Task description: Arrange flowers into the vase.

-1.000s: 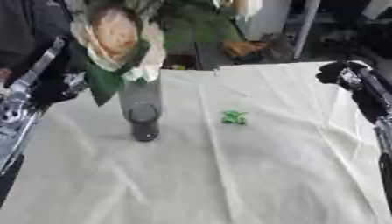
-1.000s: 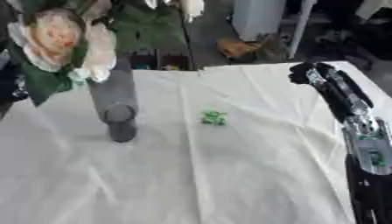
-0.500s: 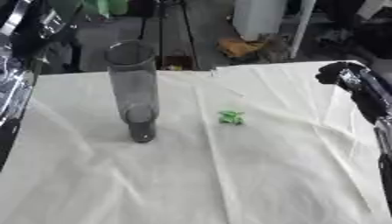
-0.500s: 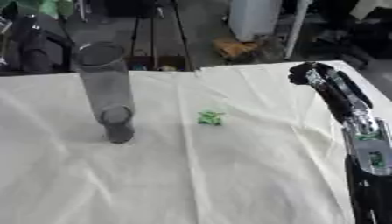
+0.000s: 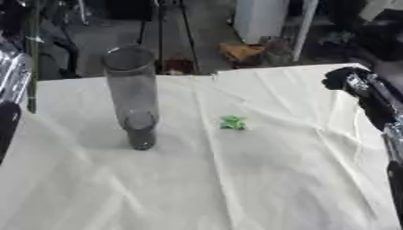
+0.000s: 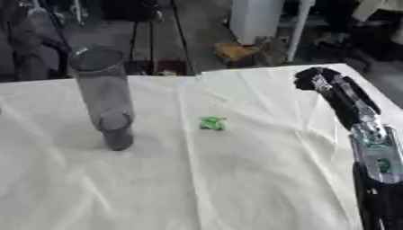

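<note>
We see a bench covered with a creased cream cloth (image 5: 260,179); a small crumpled green scrap (image 5: 232,122) lies near its middle. Beyond the far edge, an orange-brown object (image 6: 236,50) sits on the grey floor.

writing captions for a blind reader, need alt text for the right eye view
A tall clear vase stands empty on a cream tablecloth, with a small green scrap lying to its right. The right robot hand hovers over the table's far right edge.
</note>
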Action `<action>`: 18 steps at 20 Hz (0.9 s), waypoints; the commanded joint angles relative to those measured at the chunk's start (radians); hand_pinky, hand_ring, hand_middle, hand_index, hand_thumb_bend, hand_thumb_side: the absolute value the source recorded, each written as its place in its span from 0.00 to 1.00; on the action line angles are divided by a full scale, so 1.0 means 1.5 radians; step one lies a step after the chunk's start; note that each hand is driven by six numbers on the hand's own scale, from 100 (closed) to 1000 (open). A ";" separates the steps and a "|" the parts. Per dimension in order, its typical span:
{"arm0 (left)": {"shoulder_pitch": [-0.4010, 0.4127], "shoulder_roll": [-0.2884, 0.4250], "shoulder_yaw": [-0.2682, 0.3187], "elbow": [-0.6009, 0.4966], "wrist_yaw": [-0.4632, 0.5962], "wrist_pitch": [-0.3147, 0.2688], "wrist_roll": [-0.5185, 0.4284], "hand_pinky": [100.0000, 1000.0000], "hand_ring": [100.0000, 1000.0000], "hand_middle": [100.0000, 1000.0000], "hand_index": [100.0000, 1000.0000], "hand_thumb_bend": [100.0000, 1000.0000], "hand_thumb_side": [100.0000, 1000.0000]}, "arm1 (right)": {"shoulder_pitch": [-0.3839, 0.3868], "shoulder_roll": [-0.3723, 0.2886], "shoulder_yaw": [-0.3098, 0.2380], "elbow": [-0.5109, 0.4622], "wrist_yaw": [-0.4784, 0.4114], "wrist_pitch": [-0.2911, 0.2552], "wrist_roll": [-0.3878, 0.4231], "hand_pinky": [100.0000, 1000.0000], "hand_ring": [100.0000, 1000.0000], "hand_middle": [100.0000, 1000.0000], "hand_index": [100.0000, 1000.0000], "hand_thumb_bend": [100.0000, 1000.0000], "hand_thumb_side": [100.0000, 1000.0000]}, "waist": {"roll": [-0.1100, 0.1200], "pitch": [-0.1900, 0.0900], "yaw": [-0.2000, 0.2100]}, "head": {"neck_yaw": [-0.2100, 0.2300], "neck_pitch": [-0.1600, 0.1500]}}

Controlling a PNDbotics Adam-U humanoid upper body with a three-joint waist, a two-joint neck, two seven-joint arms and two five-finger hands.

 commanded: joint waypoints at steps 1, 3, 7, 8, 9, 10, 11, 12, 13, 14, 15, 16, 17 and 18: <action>-0.028 0.027 0.014 0.002 0.021 -0.010 0.021 0.00 0.00 0.00 0.00 0.92 0.63 | -0.012 -0.008 -0.001 -0.010 0.003 -0.001 0.001 0.77 0.72 0.48 0.69 0.00 0.80 | 0.000 -0.010 -0.003 | 0.002 -0.008; -0.038 0.032 0.018 0.005 0.035 -0.017 0.034 0.00 0.00 0.00 0.00 0.92 0.63 | -0.012 -0.008 -0.001 -0.010 0.004 -0.001 0.002 0.77 0.72 0.48 0.69 0.00 0.80 | 0.000 -0.011 -0.004 | 0.002 -0.010; -0.058 0.037 0.025 0.004 0.062 -0.033 0.062 0.00 0.00 0.00 0.00 0.94 0.62 | -0.012 -0.005 0.000 -0.011 0.004 0.000 0.003 0.77 0.72 0.48 0.68 0.00 0.80 | 0.000 -0.013 -0.007 | 0.003 -0.013; -0.061 0.038 0.026 0.001 0.068 -0.036 0.067 0.00 0.00 0.00 0.00 0.94 0.61 | -0.012 -0.005 0.000 -0.012 0.004 0.000 0.003 0.77 0.72 0.48 0.68 0.00 0.80 | 0.000 -0.013 -0.008 | 0.004 -0.014; -0.066 0.040 0.028 -0.002 0.074 -0.039 0.073 0.00 0.00 0.00 0.00 0.94 0.61 | -0.011 -0.005 -0.001 -0.012 0.004 0.001 0.003 0.77 0.72 0.48 0.68 0.00 0.80 | 0.000 -0.013 -0.008 | 0.004 -0.014; -0.069 0.042 0.030 -0.006 0.079 -0.040 0.077 0.00 0.00 0.00 0.00 0.95 0.61 | -0.011 -0.005 -0.001 -0.012 0.004 0.001 0.003 0.77 0.72 0.48 0.68 0.00 0.80 | 0.000 -0.014 -0.009 | 0.004 -0.014; -0.072 0.043 0.034 -0.010 0.085 -0.043 0.083 0.00 0.00 0.00 0.00 0.95 0.61 | -0.011 -0.005 -0.001 -0.012 0.004 0.001 0.003 0.77 0.72 0.48 0.68 0.00 0.80 | 0.000 -0.014 -0.009 | 0.004 -0.013; -0.075 0.045 0.037 -0.014 0.091 -0.045 0.089 0.00 0.00 0.00 0.00 0.95 0.60 | -0.010 -0.005 -0.001 -0.012 0.005 0.001 0.003 0.77 0.72 0.48 0.68 0.00 0.80 | 0.000 -0.014 -0.009 | 0.004 -0.013; -0.078 0.048 0.041 -0.019 0.097 -0.047 0.095 0.00 0.00 0.00 0.00 0.97 0.60 | -0.010 -0.005 -0.001 -0.012 0.005 0.002 0.003 0.77 0.72 0.48 0.68 0.00 0.80 | 0.001 -0.015 -0.009 | 0.004 -0.013; -0.080 0.050 0.043 -0.023 0.103 -0.049 0.100 0.00 0.00 0.00 0.00 0.97 0.60 | -0.010 -0.004 -0.001 -0.012 0.005 0.002 0.003 0.77 0.72 0.48 0.68 0.00 0.80 | 0.001 -0.015 -0.009 | 0.004 -0.014; -0.082 0.051 0.045 -0.029 0.108 -0.051 0.106 0.00 0.00 0.00 0.00 0.97 0.60 | -0.010 -0.004 -0.001 -0.012 0.005 0.002 0.003 0.77 0.72 0.48 0.68 0.00 0.80 | 0.001 -0.015 -0.009 | 0.004 -0.014; -0.083 0.052 0.046 -0.033 0.112 -0.053 0.110 0.00 0.00 0.00 0.00 0.97 0.60 | -0.009 -0.004 -0.001 -0.013 0.005 0.002 0.003 0.77 0.72 0.48 0.68 0.00 0.80 | 0.002 -0.016 -0.009 | 0.004 -0.015; -0.083 0.052 0.046 -0.038 0.115 -0.054 0.112 0.00 0.00 0.00 0.00 0.97 0.60 | -0.009 -0.003 -0.001 -0.013 0.005 0.002 0.004 0.77 0.72 0.48 0.68 0.00 0.80 | 0.002 -0.016 -0.009 | 0.004 -0.015; -0.083 0.053 0.045 -0.043 0.117 -0.054 0.114 0.00 0.00 0.00 0.00 0.97 0.60 | -0.009 -0.003 -0.001 -0.014 0.005 0.003 0.004 0.77 0.72 0.48 0.68 0.00 0.80 | 0.002 -0.016 -0.009 | 0.004 -0.016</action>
